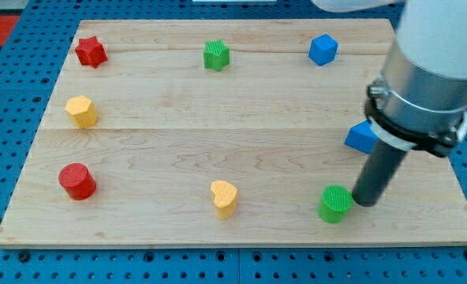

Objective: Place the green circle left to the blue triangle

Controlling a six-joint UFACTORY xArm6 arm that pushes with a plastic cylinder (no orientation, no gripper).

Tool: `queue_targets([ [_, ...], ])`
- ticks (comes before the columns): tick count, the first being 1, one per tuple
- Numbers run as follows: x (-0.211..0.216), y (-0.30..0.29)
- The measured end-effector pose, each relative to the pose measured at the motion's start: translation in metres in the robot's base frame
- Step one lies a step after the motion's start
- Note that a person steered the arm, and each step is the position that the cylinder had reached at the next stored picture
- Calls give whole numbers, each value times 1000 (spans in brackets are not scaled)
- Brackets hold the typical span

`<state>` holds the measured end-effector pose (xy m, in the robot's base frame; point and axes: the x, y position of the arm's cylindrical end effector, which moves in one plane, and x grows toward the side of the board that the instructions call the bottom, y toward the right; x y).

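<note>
Light wooden board (178, 118), visible plank seams. Blue perforated base (13, 95) surrounds board on all sides. Red patch (5, 28) at view's top-left corner. Even lighting.

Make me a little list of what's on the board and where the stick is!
board: wooden board on a blue pegboard
green circle: near the view's bottom right
blue triangle: at the view's right, partly hidden by the arm
my tip: just right of the green circle, close to or touching it
red star: top left
green block: top middle
blue cube: top right
yellow block: left
red circle: bottom left
yellow heart: bottom middle
</note>
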<state>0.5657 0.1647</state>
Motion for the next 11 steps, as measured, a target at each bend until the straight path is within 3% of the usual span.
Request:
queue_targets([
  [1, 7, -15],
  [3, -7, -106],
  [4, 21, -88],
  [5, 25, -128],
  [8, -27, -183],
  [11, -80, -187],
])
